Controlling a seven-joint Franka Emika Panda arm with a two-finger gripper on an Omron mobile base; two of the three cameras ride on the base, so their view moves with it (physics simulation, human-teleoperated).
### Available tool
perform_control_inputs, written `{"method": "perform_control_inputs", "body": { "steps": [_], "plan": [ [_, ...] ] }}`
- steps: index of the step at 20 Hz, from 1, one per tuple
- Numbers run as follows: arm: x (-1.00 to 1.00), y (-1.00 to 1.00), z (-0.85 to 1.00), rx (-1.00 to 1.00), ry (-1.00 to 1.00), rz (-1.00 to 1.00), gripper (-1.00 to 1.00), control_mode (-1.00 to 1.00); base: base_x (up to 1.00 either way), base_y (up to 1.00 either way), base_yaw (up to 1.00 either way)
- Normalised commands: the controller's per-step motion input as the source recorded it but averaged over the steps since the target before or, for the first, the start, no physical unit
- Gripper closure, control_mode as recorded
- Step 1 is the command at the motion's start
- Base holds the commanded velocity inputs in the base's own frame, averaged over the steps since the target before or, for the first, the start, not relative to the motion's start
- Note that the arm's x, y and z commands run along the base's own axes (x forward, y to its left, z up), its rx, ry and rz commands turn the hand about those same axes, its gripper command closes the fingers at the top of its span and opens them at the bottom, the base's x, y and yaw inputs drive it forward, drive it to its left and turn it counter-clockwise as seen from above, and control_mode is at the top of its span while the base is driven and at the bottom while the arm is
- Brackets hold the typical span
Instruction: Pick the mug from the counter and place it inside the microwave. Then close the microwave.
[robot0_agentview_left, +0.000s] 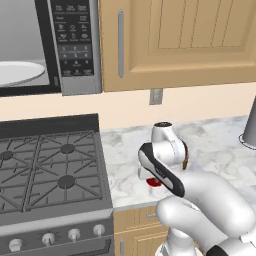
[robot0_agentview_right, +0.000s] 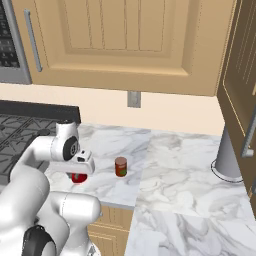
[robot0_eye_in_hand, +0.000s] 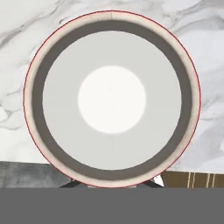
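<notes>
The mug (robot0_eye_in_hand: 112, 98) stands upright on the desk (robot0_agentview_right: 175, 165), near its front edge and just right of the black stove (robot0_agentview_left: 50, 170), and from the hand's own camera I look straight down its mouth: a round white rim with a thin red line outside it, a grey inner wall, a pale floor at the centre. So its long axis runs vertical and in line with the hand, which hangs directly above it. From the two base cameras only a sliver of red shows under the white wrist, at the mug's foot (robot0_agentview_left: 154, 182) (robot0_agentview_right: 78, 178), the rest hidden by the arm. The jaws (robot0_eye_in_hand: 112, 183) point down along that axis, and two dark tips peep out at the bottom of the hand camera on either side of the near rim (whether they already press the wall or stand released around it, I cannot tell, since too little of them shows). By my reckoning the move to come turns on that alignment: the mug is centred beneath the hand, so any lift should go straight up. A small red-brown can (robot0_agentview_right: 120, 167) stands on the same desk to the robot's right of the mug, near but apart. The microwave (robot0_agentview_left: 75, 45) hangs open, up and to the left over the stove, its white plate (robot0_agentview_left: 17, 72) bare, so the carry would run up and leftward.
</notes>
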Motion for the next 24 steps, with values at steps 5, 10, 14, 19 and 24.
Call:
{"method": "perform_control_inputs", "body": {
  "steps": [5,10,14,19,24],
  "plan": [
    [-0.12,-0.19,0.73,0.05,0.0,0.0,1.0,-1.0,0.0,0.0,0.0],
    [-0.23,-0.27,0.63,0.07,-0.01,0.0,1.0,-1.0,0.0,0.0,0.0],
    [-0.39,-0.24,0.59,0.09,-0.05,0.0,1.0,-1.0,0.0,0.0,0.0],
    [-0.42,-0.18,0.54,0.09,-0.07,0.0,1.0,-1.0,0.0,0.0,0.0],
    [-0.49,-0.02,0.52,0.04,-0.09,0.0,1.0,-1.0,0.0,0.0,0.0]
  ]
}}
